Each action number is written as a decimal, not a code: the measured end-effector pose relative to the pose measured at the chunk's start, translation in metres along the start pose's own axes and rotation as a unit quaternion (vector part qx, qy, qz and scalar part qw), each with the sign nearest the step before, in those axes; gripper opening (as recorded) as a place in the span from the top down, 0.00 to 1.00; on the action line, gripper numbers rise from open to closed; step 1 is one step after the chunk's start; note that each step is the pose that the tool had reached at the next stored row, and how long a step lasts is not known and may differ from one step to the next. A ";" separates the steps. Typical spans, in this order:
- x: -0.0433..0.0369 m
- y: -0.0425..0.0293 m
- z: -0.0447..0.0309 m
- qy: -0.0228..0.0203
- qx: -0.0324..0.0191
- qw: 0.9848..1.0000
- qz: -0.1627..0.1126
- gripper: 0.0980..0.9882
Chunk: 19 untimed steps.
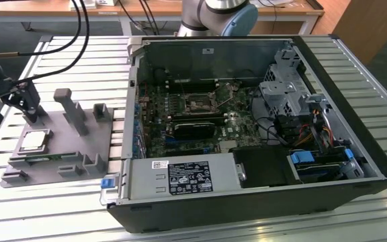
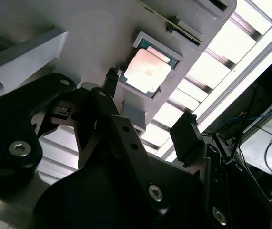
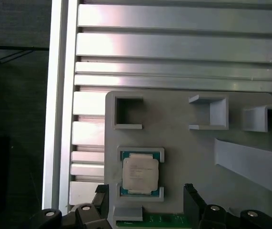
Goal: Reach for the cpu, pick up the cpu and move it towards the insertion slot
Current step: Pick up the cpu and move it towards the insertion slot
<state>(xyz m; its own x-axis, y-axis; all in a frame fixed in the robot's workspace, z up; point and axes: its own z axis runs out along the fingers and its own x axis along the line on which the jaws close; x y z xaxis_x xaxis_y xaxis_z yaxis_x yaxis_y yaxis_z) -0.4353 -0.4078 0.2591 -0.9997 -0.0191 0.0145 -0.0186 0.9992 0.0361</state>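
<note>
The cpu (image 1: 34,140) lies flat in a square recess of the grey tray (image 1: 79,151) at the exterior view's left, silvery lid up. My gripper (image 1: 29,107) hangs over the tray's far end, a little above and behind the cpu, without touching it. In both wrist views the cpu (image 3: 140,175) (image 2: 147,71) sits just beyond the two black fingers (image 3: 191,199), which stand apart with nothing between them, so the gripper (image 3: 146,196) is open. The insertion slot (image 1: 199,105) is a dark square socket with a metal frame on the motherboard inside the open computer case.
The open black computer case (image 1: 261,201) takes up the middle and right of the slatted metal table (image 1: 79,65). Grey posts (image 1: 71,110) rise from the tray beside the gripper. A thin green memory stick (image 1: 46,157) lies in the tray near the cpu. Cables hang at the upper left.
</note>
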 end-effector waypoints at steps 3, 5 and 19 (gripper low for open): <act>-0.0001 -0.0003 0.0051 0.000 0.000 1.000 0.000 0.30; -0.0001 -0.0005 0.0088 0.000 0.000 1.000 0.000 0.30; 0.0000 -0.0019 0.0341 0.000 0.002 1.000 0.000 0.22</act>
<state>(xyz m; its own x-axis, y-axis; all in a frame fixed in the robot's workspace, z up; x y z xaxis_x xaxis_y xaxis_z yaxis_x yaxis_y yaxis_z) -0.4357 -0.4085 0.2250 -0.9997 -0.0186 0.0147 -0.0181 0.9993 0.0331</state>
